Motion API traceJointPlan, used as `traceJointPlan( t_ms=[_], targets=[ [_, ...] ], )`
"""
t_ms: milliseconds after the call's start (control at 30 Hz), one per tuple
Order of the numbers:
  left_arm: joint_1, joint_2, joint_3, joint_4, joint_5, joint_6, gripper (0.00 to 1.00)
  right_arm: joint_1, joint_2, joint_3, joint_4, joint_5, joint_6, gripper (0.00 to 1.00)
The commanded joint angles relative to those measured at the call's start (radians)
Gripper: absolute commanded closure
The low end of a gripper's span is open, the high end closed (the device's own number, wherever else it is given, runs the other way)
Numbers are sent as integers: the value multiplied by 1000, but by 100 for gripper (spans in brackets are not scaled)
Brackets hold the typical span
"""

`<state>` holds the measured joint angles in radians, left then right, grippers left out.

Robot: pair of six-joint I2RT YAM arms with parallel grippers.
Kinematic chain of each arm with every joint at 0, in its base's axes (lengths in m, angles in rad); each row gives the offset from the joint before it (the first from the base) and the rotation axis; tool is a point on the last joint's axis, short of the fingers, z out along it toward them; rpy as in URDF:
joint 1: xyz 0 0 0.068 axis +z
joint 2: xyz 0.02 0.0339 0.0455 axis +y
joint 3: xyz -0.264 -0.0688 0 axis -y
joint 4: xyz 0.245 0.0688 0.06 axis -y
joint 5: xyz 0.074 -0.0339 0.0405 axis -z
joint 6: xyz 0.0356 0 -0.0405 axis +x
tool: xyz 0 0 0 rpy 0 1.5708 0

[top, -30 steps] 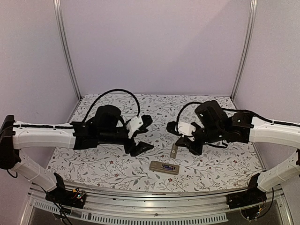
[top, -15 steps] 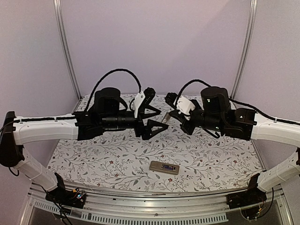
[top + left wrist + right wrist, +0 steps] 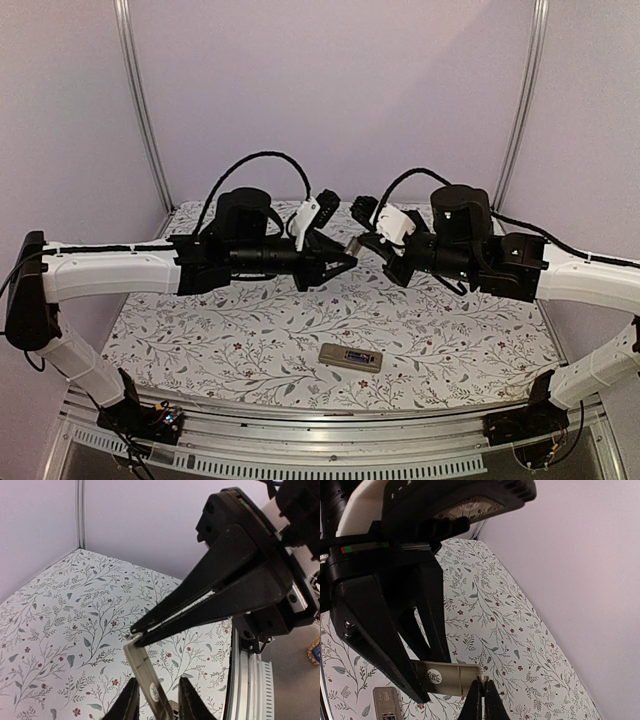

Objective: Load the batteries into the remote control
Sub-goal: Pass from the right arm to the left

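Observation:
The remote control (image 3: pixel 350 357) lies flat on the floral table near the front edge, with a dark patch in its middle. It is too small to tell whether that patch is the batteries. High above the table, my right gripper (image 3: pixel 358 243) (image 3: pixel 483 682) is shut on the end tab of a flat grey-beige cover piece (image 3: pixel 451 672) (image 3: pixel 146 677). My left gripper (image 3: pixel 345 262) (image 3: pixel 157 680) meets it from the left. Its fingers (image 3: pixel 129 702) stand close on either side of the cover's other end, and a slim gap shows on one side.
The floral-patterned table (image 3: pixel 200 340) is bounded by lilac walls with metal posts (image 3: pixel 140 100) at the back corners. A metal rail (image 3: pixel 320 440) runs along the near edge. Both arms' cables (image 3: pixel 250 165) arch above the wrists.
Both arms rose from the table and met in mid-air. The right carried the cover piece up. The left jaws, wide open earlier, have narrowed around the cover's free end.

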<state>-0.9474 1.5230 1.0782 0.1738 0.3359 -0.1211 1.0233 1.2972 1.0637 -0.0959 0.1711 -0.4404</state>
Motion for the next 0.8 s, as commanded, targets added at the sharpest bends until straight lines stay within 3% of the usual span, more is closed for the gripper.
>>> traceJointPlan(
  t_ms=[0, 167, 333, 433, 500, 567, 667, 767],
  targets=[
    [12, -5, 5, -5, 3, 3, 82, 8, -21, -19, 15, -6, -7, 100],
    [15, -9, 4, -11, -7, 21, 100, 8, -25, -19, 14, -18, -12, 100],
    [14, -15, -8, -12, -11, 53, 100, 9, -33, -22, 5, -36, -11, 97],
    [11, -30, -22, -25, -43, 131, 100, 8, -40, -14, -6, -28, 10, 64],
    [-4, -47, -43, -41, -116, 251, 100, 3, -52, 9, -39, -9, 87, 50],
    [-34, -69, -79, -44, -267, 391, 100, -27, -57, 56, -118, -82, 146, 36],
    [-96, -106, -139, 5, -471, 592, 100, -128, -34, 138, -252, -350, 279, 26],
    [-132, -158, -214, 109, -568, 772, 100, -180, 19, 191, -346, -498, 365, 23]
  ],
)
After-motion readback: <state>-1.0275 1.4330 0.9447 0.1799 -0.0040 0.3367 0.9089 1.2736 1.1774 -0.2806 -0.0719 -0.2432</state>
